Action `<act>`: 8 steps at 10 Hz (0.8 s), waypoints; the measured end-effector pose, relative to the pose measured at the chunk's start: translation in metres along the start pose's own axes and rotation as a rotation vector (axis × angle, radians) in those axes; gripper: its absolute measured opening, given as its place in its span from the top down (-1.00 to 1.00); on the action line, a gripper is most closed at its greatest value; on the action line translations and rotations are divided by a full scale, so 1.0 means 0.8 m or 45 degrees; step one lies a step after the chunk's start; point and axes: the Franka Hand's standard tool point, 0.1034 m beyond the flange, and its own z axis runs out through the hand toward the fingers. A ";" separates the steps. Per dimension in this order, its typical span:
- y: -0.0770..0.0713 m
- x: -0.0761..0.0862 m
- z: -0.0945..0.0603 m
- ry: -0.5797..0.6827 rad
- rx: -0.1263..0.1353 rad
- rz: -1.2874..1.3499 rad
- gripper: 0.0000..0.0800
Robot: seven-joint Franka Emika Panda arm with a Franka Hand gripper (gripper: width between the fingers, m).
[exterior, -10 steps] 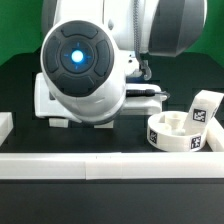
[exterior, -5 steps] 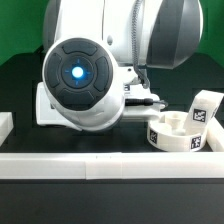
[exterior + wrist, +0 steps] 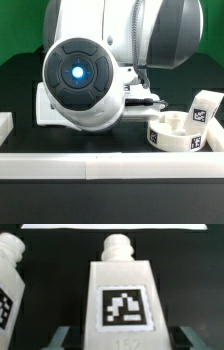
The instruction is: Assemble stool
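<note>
Ring seat (image 3: 172, 130) sat on the desk (image 3: 15, 90), lower right of the exterior frame. A tagged block (image 3: 205, 108) rose at its right rim; inside or behind, unclear. The arm (image 3: 100, 60) blocked mid-frame, and a border rail (image 3: 100, 165) ran across the bottom. In the wrist view the claw (image 3: 125, 339) was closed on a tagged leg (image 3: 122, 286). A second leg (image 3: 10, 274) lay beside it.

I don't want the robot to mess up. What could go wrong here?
The gripper holds its fingers closed on a leg; it might twist in the grip. A second leg is close beside it, so a finger could bump that one.
</note>
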 end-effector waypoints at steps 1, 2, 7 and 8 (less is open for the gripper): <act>-0.001 -0.002 -0.004 0.005 0.000 -0.002 0.16; -0.004 -0.007 -0.011 0.013 -0.001 -0.004 0.16; -0.046 -0.057 -0.072 0.095 -0.002 -0.034 0.16; -0.045 -0.056 -0.070 0.095 0.000 -0.032 0.16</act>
